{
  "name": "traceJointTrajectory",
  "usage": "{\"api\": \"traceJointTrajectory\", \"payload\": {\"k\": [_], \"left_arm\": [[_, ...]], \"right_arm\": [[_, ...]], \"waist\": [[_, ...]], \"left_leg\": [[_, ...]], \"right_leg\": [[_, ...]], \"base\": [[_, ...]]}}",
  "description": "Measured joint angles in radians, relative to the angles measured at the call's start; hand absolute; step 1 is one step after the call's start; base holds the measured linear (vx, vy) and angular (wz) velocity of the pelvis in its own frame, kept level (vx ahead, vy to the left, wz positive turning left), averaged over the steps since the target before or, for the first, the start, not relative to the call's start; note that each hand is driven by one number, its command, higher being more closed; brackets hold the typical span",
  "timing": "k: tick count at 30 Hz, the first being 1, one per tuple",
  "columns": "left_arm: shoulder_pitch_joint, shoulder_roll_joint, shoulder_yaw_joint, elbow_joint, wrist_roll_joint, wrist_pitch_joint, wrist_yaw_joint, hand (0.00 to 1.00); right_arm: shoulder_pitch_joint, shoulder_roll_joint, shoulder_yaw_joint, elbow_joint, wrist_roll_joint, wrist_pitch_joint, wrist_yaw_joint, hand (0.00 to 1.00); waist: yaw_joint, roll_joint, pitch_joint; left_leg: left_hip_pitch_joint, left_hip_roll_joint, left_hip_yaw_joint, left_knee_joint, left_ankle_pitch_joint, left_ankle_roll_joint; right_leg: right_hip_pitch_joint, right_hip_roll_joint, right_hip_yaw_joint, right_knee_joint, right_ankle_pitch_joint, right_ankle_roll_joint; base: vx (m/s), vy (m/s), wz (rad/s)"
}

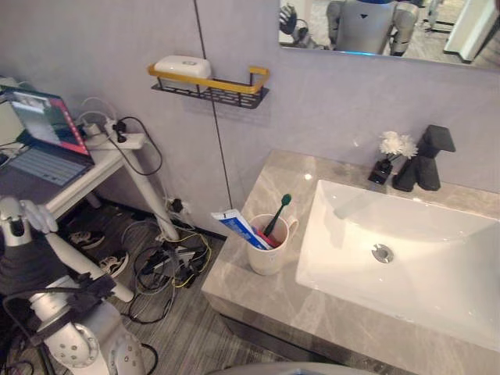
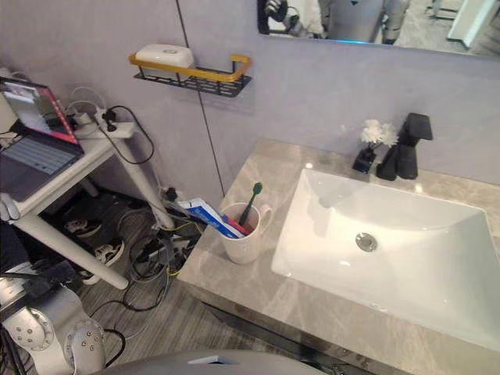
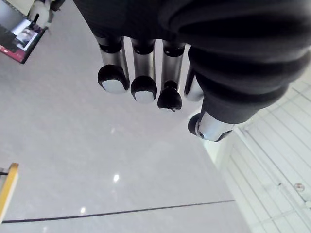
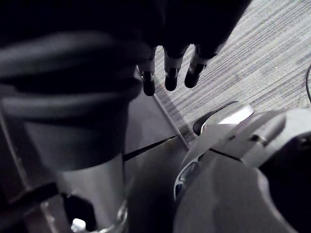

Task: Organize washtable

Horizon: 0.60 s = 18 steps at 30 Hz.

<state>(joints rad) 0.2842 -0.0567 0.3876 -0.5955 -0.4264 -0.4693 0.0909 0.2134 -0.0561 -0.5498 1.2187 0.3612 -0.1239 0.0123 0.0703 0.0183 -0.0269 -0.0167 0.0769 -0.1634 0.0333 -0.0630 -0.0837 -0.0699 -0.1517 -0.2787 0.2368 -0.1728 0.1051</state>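
Left eye view: one white glazed cup (image 1: pixel 268 250), at nine o'clock of the one glossy rectangular basin (image 1: pixel 344 262) on the veined stone counter (image 1: pixel 258 301), holds one green toothbrush (image 1: pixel 278 213) and one blue toothpaste tube (image 1: pixel 237 227). Left wrist view: left hand (image 3: pixel 144 68) relaxed, empty. Right wrist view: right hand (image 4: pixel 170 73) hangs loose, empty.

Head pair: mounted high and tilted down over the near left corner of the surface (image 1: pixel 258 293), from a middling distance. Both eyes share the sink (image 1: pixel 351 234) at right, the cup (image 1: pixel 268 254) by the surface's left edge, the wall shelf (image 1: pixel 211 84) on the far wall and the laptop (image 1: pixel 47 133) at left. In the right eye view all of these lie further left.

Left wrist camera: very close along the left hand (image 3: pixel 204 58), past its fingers (image 3: pixel 144 73), facing the grey wall (image 3: pixel 97 160).

Right wrist camera: very close along the right hand (image 4: pixel 73 87), facing down at the striped floor (image 4: pixel 262 58).
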Motion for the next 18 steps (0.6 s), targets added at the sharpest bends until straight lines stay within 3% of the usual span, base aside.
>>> {"api": "traceJointTrajectory", "payload": {"k": [3, 5, 9, 15, 18], "left_arm": [[0.02, 0.0, -0.027, -0.001, -0.002, 0.007, -0.013, 1.0], [0.051, 0.002, -0.1, -0.012, -0.047, 0.021, -0.049, 1.0], [0.113, 0.028, -0.26, -0.046, -0.157, 0.078, -0.169, 1.0], [0.154, 0.04, -0.365, -0.036, -0.274, 0.133, -0.247, 1.0], [0.155, 0.087, -0.445, -0.002, -0.304, 0.168, -0.288, 1.0]], "right_arm": [[0.0, 0.0, 0.0, 0.002, -0.001, 0.001, 0.009, 0.0], [0.0, 0.0, 0.0, 0.002, -0.015, 0.001, 0.01, 0.0], [0.0, -0.004, 0.03, 0.004, -0.039, 0.003, 0.008, 0.0], [0.0, -0.017, 0.078, 0.011, -0.04, 0.004, -0.003, 0.0], [0.0, -0.023, 0.091, 0.034, -0.042, 0.004, -0.003, 0.0]], "waist": [[0.002, 0.0, 0.0], [0.003, 0.0, 0.0], [0.0, 0.003, 0.0], [0.001, 0.004, 0.0], [-0.007, 0.005, 0.0]], "left_leg": [[-0.008, -0.002, -0.011, 0.002, 0.0, 0.0], [-0.013, -0.004, -0.02, 0.004, 0.001, 0.0], [-0.041, -0.013, -0.064, 0.009, 0.006, -0.001], [-0.046, -0.014, -0.068, 0.012, 0.008, -0.002], [-0.047, -0.015, -0.092, 0.013, 0.013, -0.006]], "right_leg": [[0.001, -0.002, -0.01, -0.001, -0.001, 0.0], [0.003, -0.004, -0.02, -0.001, -0.002, 0.0], [0.004, -0.014, -0.063, -0.001, -0.014, 0.004], [0.007, -0.014, -0.071, -0.003, -0.01, -0.004], [0.024, -0.013, -0.097, -0.011, -0.01, -0.005]], "base": [[0.02, -0.005, 0.13], [0.01, -0.008, 0.15], [0.01, -0.009, 0.31], [0.02, -0.012, 0.06], [-0.01, -0.013, 0.21]]}}
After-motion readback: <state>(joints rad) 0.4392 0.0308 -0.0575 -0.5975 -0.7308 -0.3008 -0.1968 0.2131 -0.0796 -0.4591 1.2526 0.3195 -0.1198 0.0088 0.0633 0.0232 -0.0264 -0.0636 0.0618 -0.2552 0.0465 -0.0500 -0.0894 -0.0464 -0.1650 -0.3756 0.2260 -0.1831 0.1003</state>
